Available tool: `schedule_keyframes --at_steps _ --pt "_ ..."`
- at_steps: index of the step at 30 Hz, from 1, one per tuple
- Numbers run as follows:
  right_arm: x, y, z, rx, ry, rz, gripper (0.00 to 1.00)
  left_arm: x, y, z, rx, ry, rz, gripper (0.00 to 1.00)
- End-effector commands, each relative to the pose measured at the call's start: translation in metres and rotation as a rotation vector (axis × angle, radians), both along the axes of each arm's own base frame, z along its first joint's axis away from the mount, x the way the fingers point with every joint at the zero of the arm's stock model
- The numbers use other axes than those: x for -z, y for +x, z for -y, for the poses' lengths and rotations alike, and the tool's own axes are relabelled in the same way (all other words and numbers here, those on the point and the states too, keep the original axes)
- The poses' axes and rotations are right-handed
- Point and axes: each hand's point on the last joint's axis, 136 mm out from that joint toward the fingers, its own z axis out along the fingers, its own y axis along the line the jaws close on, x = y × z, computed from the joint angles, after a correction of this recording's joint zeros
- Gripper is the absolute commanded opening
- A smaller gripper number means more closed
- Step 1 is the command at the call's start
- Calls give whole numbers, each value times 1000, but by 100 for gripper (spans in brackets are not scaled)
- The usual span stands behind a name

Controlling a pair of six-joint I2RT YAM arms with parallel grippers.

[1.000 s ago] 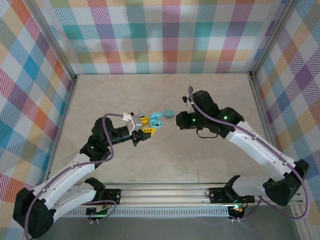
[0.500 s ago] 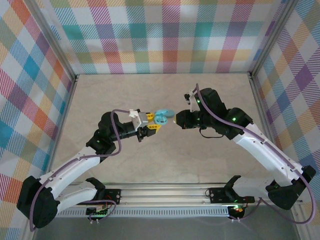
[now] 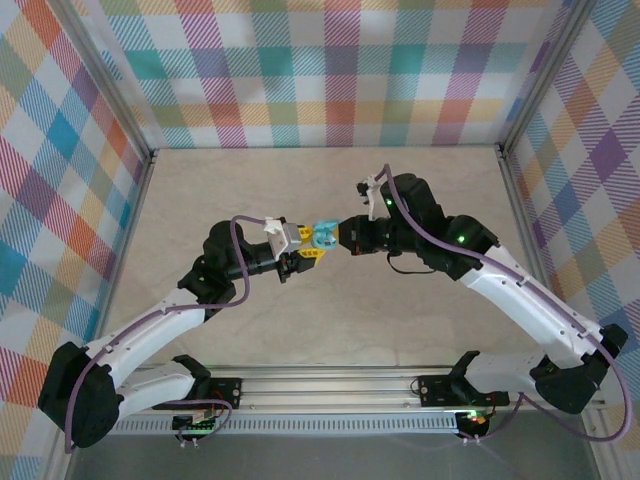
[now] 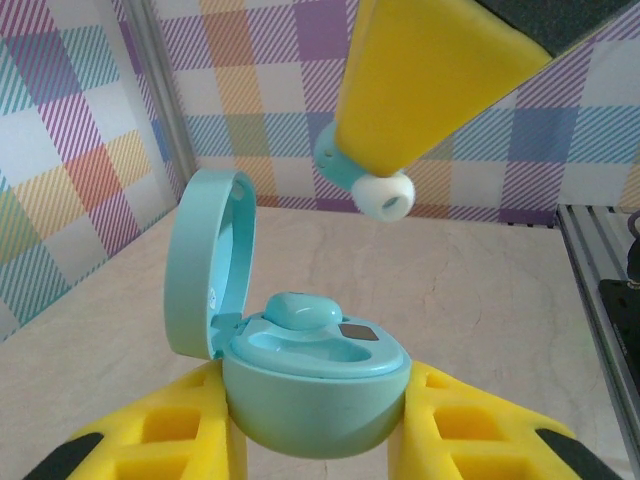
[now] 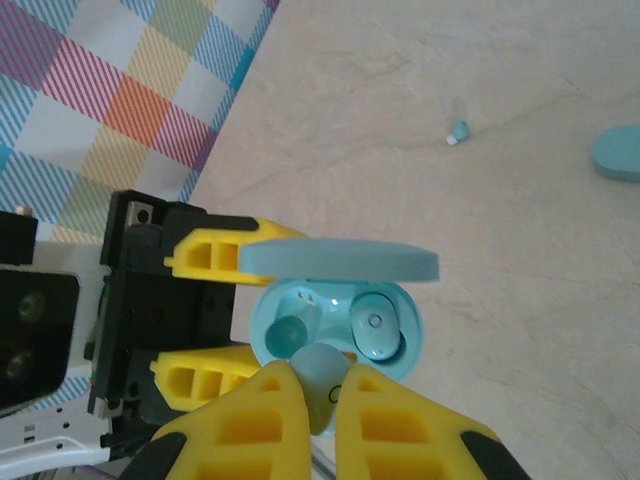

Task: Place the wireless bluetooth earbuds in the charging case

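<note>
My left gripper (image 3: 306, 246) is shut on the open teal charging case (image 4: 315, 395), its yellow fingers (image 4: 160, 435) pressing both sides. The lid (image 4: 203, 262) stands up on the left. One earbud (image 4: 299, 310) sits in a socket; in the right wrist view it is the seated earbud (image 5: 377, 326), with the other socket (image 5: 286, 336) bare. My right gripper (image 5: 320, 392) is shut on a second earbud (image 5: 322, 378), held just above the case's rim (image 5: 405, 355). From the left wrist, that earbud (image 4: 374, 186) hangs white-tipped over the case.
A loose earbud (image 5: 458, 131) lies on the beige table (image 3: 420, 190) beyond the case. A second, closed teal case (image 5: 617, 152) rests farther right. Plaid walls (image 3: 330, 70) enclose the table on three sides.
Both grippers have closed in on each other. The left carried the open case right and farther from the arms' bases; the right moved left with its earbud until it hangs over the case.
</note>
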Motion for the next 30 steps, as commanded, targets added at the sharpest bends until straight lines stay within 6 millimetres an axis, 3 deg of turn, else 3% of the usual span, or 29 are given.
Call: schedule_keyframes --at_steps 1,30 --pt "-7 6 -10 13 32 26 10 -28 -4 5 25 -44 89 12" --pt "15 8 -36 -6 -42 11 12 -34 -9 3 20 -52 98 12"
